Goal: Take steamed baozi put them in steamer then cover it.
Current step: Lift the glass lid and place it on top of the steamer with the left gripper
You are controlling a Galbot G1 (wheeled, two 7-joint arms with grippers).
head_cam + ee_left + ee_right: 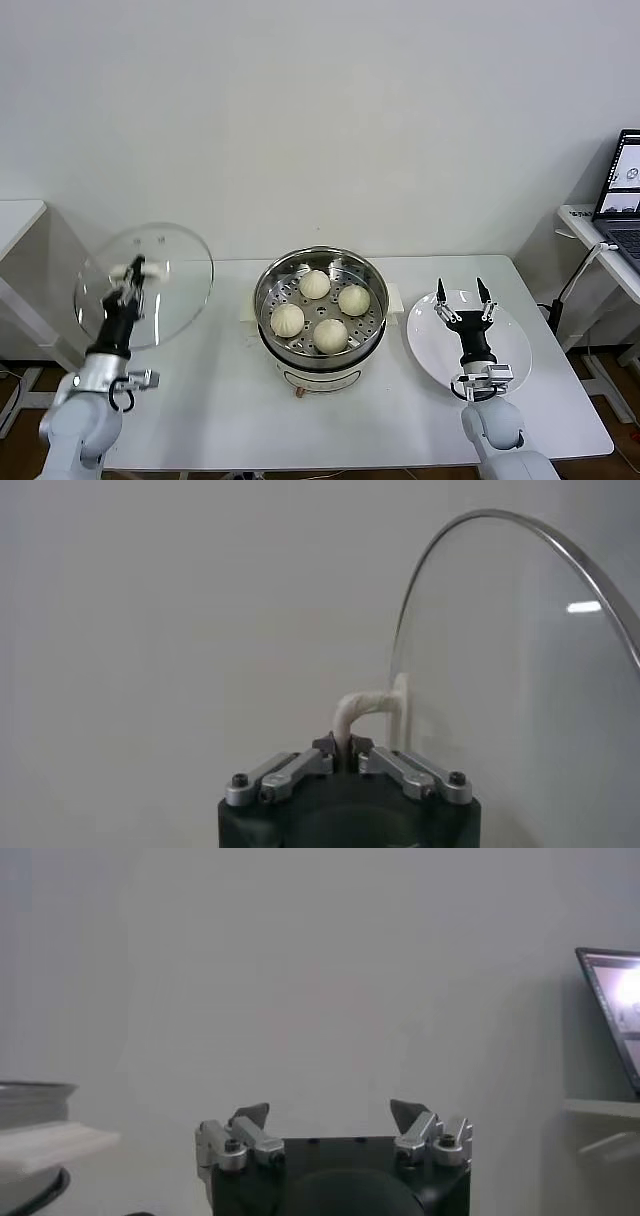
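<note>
The steamer stands at the table's middle, open on top. Four cream-white baozi sit on its perforated tray: one at the back, one at the right, one at the left, one at the front. My left gripper is shut on the white handle of the glass cover. It holds the cover roughly flat above the table's left end, well left of the steamer. My right gripper is open and empty, pointing forward over the white plate.
The white plate lies flat at the table's right, with nothing on it. A laptop stands on a side desk at the far right, with a cable hanging from it. Another white table edge shows at the far left.
</note>
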